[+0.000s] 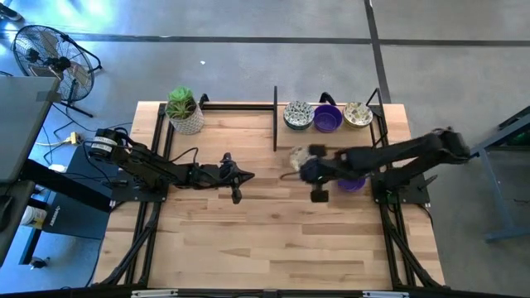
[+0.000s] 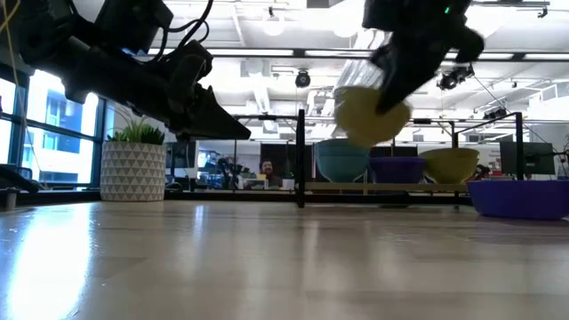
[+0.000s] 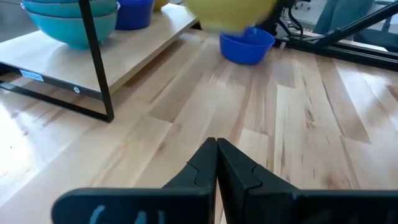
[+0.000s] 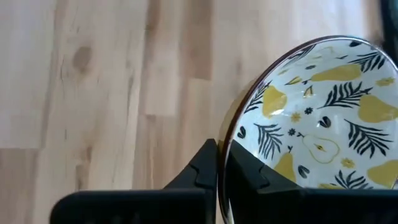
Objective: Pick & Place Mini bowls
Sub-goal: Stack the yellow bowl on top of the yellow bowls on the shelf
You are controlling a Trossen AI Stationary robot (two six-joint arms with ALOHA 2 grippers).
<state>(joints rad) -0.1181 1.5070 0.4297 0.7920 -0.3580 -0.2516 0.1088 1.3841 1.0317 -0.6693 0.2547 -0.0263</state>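
Pale wooden table [image 1: 273, 232] is filling the foreground; right gripper [image 4: 219, 163] is clamping a pear-patterned bowl [image 4: 323, 130] above it, left gripper [image 3: 216, 163] is sitting closed near the potted plant [image 1: 184, 110].

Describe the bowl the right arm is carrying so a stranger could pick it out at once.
Start at the shelf along the table's far edge. In front of it, the right hand holds a patterned bowl by its rim, off the table. It alone is lifted; inside: yellow pears, black leaves.

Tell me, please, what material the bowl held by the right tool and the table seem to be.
Patterned bowl: probably glazed ceramic, judging by its glossy white surface with printed yellow pears and dark leaves, and a thin dark rim. Table: light wood planks, with visible grain, seams and a soft sheen.
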